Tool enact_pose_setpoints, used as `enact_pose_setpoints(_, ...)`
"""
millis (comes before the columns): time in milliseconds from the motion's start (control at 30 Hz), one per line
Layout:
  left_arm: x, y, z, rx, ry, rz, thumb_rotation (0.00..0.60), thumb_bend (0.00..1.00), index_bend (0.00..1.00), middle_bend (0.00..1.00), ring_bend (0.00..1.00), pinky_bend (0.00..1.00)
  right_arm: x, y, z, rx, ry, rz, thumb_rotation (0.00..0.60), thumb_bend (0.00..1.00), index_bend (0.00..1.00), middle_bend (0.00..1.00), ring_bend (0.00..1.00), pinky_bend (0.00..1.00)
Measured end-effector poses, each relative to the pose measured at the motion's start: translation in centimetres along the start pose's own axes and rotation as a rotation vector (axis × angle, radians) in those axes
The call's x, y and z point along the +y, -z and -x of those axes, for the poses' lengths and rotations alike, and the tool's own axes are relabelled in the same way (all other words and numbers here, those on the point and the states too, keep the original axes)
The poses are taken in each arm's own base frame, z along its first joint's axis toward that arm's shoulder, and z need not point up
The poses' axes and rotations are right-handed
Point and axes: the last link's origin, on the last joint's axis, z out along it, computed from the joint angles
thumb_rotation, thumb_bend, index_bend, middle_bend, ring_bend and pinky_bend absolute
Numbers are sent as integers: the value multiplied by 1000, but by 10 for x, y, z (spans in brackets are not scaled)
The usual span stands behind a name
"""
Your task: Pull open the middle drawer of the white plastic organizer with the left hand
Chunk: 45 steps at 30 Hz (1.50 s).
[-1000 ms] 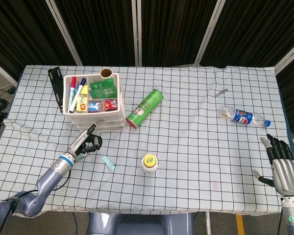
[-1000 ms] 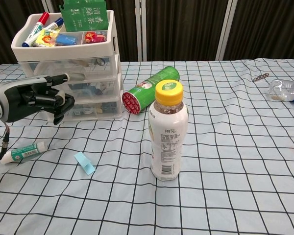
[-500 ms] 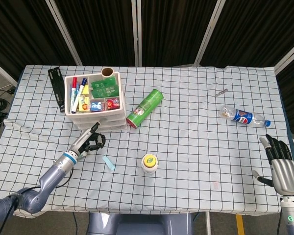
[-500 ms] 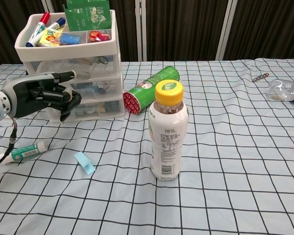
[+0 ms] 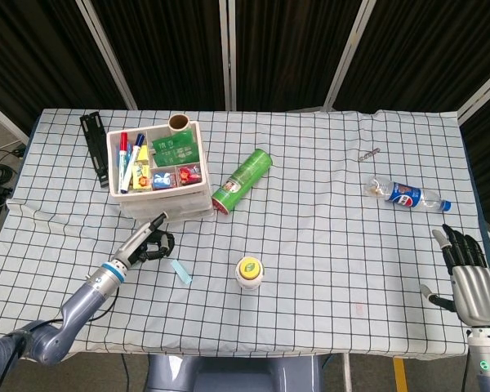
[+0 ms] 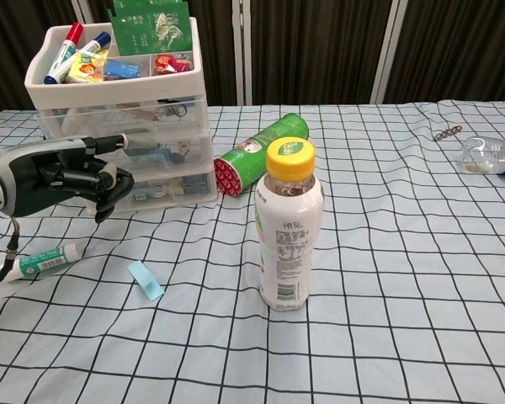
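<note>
The white organizer point(image 6: 126, 126) sits near the desk's point(image 5: 327, 245) far left corner. The left hand point(image 6: 59, 177) is in front of its middle drawer point(image 6: 151, 151), fingers curled, holding nothing. The right hand point(image 5: 474, 282) is open by the right edge.

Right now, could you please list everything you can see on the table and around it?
organizer: one, white, drawers, table's far left, markers and packets on top.
can: one, green, lying beside the organizer.
bottle: one, yellow cap, upright, centre.
cola bottle: one, clear, blue label, lying at far right.
tube: one, teal and white, near left.
blue slip: one, near the tube.
black tool: one, left of the organizer.
small metal item: one, far right.
left hand: fingers curled, at the organizer's drawers.
right hand: open, near right edge.
</note>
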Motion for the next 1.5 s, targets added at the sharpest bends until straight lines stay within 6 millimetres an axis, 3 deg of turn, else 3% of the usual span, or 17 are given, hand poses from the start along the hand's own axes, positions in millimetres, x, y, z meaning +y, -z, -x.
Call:
enact_pose_setpoints(300,-3,16,5,7,-23,40,600,881,132,707,704,658,0,0,-1,3,-4,1,600,83,0,0,0,0)
enact_pose_setpoints(567,-8,38,5,134,-265,86,600,928,164,774,755,701,-2,2,0,-4,0,-3,600,82,0,0,0,0)
enact_pose_setpoints(867,24,57,-3,286,-517,82,600,991,190,831,808,744,-2,2,1,-7,-1,2,600,83,0,0,0,0)
enact_pose_setpoints(1333,62,50,-21,344,-653,-69,600,996,167,832,809,746,-3,2,2,-12,-3,-3,600,82,0,0,0,0)
enact_pose_setpoints(1500,64,43,-20,324,-653,-99,600,997,169,832,809,746,-2,2,2,-11,-6,0,600,81,0,0,0,0)
